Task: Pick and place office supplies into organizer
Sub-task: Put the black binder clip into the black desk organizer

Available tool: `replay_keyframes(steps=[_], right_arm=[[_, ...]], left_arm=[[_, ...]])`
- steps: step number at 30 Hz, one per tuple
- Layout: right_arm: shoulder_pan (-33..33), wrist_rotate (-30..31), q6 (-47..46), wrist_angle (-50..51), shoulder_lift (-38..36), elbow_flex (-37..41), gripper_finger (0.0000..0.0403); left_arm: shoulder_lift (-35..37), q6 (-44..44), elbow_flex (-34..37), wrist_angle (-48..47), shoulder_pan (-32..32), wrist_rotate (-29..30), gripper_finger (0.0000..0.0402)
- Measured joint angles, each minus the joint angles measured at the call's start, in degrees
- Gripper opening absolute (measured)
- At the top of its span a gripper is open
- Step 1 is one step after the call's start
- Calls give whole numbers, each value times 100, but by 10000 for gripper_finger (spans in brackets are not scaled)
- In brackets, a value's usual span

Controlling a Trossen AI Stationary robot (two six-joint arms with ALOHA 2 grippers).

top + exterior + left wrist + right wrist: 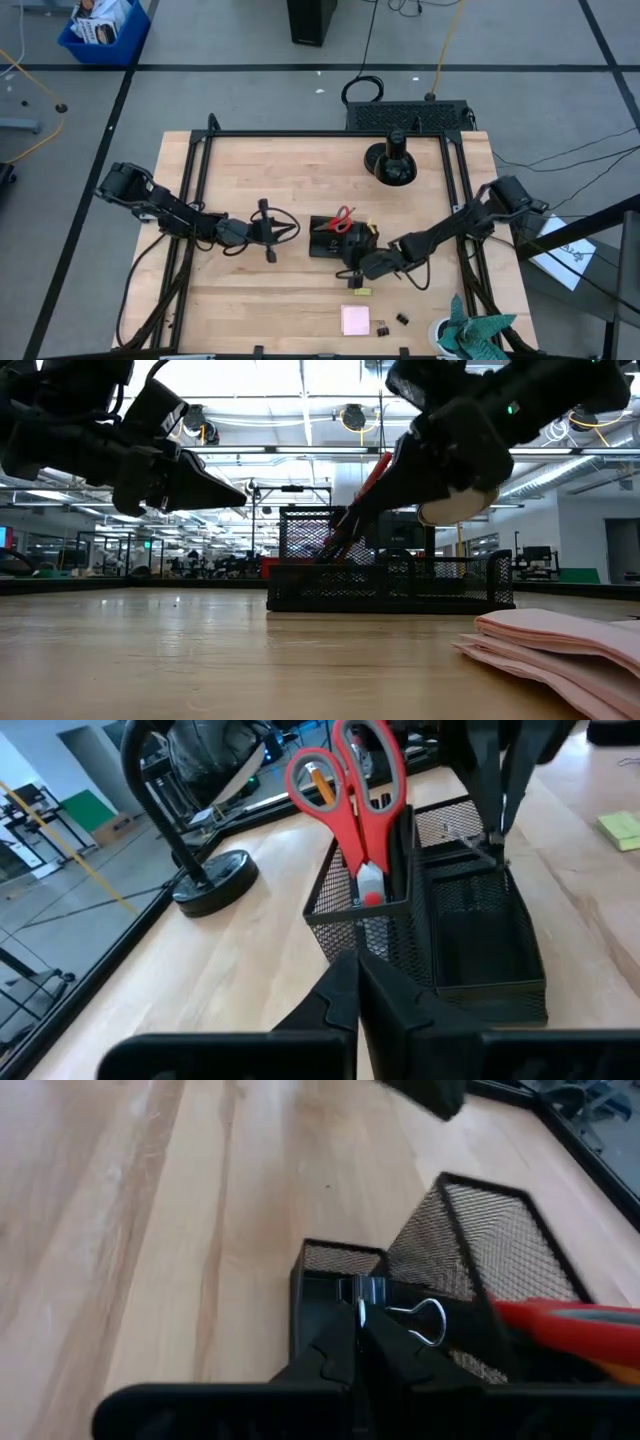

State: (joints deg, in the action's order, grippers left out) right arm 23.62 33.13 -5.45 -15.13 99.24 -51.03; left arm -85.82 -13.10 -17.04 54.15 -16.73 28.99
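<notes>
R pincer [353, 262] at organizer [333, 243] w/ red scissors [344, 219] — L pincer [271, 236] just beside, apart.

Two dark jointed arms, left arm [165, 210] and right arm [450, 232], black cables looped alongside, matte black wedge-shaped fingers [345, 1005]

A round black disc-shaped stand [391, 166] stood near the far edge of the wooden tabletop [260, 170]. A teal-green plant stood in a white pot at the near right corner. On the floor beyond the far left corner sat a blue bin [103, 32].
</notes>
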Motion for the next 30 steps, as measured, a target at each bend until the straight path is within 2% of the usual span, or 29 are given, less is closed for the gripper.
replay_keyframes(steps=[4, 10, 30], right_arm=[[-34, 92, -5, -31, 206, 1, 0], [-69, 410, 14, -140, 436, 1, 0], [-99, 262, -315, -119, 505, 0, 11]], left_arm=[[0, -33, 0, 7, 0, 2, 3], [0, -74, 0, 35, 0, 4, 24], [0, -74, 0, 37, 0, 1, 31]])
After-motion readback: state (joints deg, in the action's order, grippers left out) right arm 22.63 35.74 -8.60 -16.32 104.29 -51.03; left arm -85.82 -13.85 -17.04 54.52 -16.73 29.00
